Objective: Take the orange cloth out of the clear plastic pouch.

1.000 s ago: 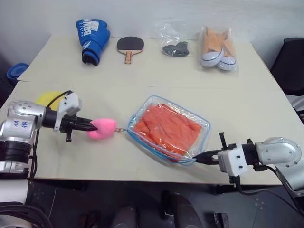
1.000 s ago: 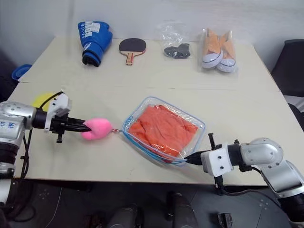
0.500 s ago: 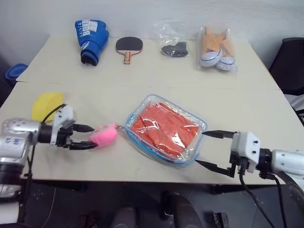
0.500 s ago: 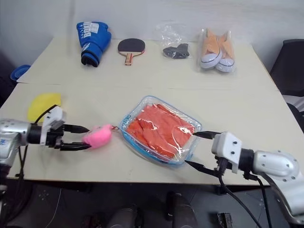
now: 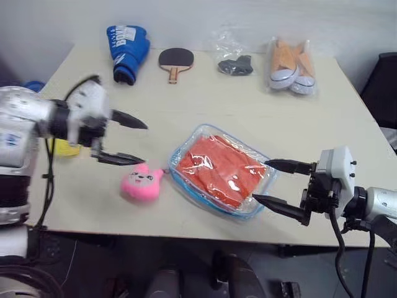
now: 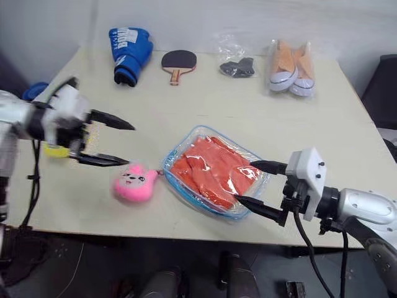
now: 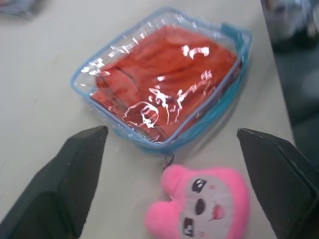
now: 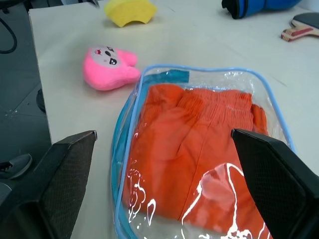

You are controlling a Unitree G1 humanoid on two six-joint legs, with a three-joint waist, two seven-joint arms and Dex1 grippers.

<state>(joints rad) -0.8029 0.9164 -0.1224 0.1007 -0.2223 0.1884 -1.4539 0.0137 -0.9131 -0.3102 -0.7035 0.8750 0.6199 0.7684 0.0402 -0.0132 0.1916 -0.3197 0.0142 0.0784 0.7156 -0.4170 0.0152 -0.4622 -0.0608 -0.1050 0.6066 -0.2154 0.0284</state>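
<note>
Both my grippers gape wide and empty: left gripper [image 5: 127, 140] at left, right gripper [image 5: 277, 184] at lower right. The pouch [image 5: 221, 177], centre frame, encloses the cloth [image 5: 217, 171]. The glove's [image 5: 127, 45] white label is unreadable.

White print on the blue glove [image 5: 128, 44] is unreadable.

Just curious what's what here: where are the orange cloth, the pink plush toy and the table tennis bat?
orange cloth [image 5: 220, 169], left eye view, middle of the folded fabric.
pink plush toy [image 5: 141, 183], left eye view, its face.
table tennis bat [image 5: 175, 59], left eye view, the dark blade.
</note>
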